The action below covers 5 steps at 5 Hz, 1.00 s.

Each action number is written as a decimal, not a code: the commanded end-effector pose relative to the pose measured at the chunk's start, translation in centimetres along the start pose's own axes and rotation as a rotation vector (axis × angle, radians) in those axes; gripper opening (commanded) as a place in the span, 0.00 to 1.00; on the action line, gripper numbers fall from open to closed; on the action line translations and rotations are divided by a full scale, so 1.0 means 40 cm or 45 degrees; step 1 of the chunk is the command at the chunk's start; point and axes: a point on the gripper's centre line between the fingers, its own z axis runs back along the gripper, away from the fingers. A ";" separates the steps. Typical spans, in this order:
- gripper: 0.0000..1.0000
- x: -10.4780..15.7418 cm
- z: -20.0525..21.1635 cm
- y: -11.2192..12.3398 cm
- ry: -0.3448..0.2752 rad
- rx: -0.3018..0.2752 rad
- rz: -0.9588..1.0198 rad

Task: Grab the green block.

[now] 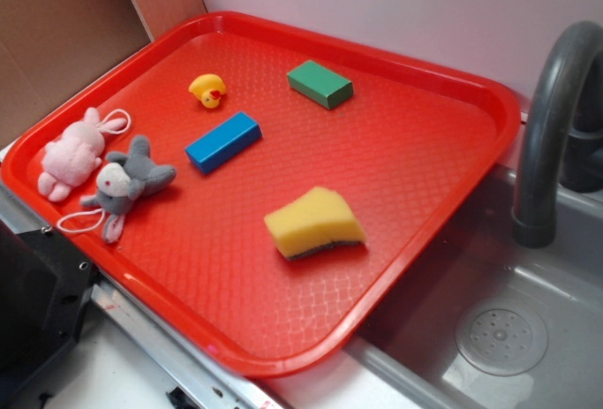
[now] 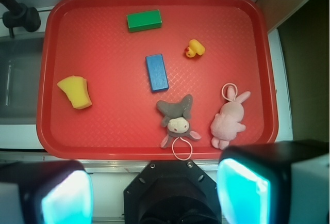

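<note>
The green block (image 1: 320, 83) lies flat near the far side of the red tray (image 1: 283, 334). In the wrist view the green block (image 2: 144, 20) shows at the top, far from me. A longer blue block (image 1: 223, 141) lies nearer the tray's middle; the wrist view has this blue block (image 2: 157, 72) below the green one. My gripper (image 2: 154, 193) hangs high above the tray's near edge, open, with nothing between its teal pads (image 2: 242, 188). The exterior view does not show the gripper.
On the tray are a yellow duck (image 1: 207, 89), a yellow sponge (image 1: 314, 222), a grey plush (image 1: 122, 186) and a pink plush rabbit (image 1: 72, 153). A grey sink (image 1: 509, 334) with a dark faucet (image 1: 546, 126) sits right of the tray.
</note>
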 end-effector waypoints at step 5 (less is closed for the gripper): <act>1.00 0.235 -0.103 -0.105 -0.368 0.059 0.837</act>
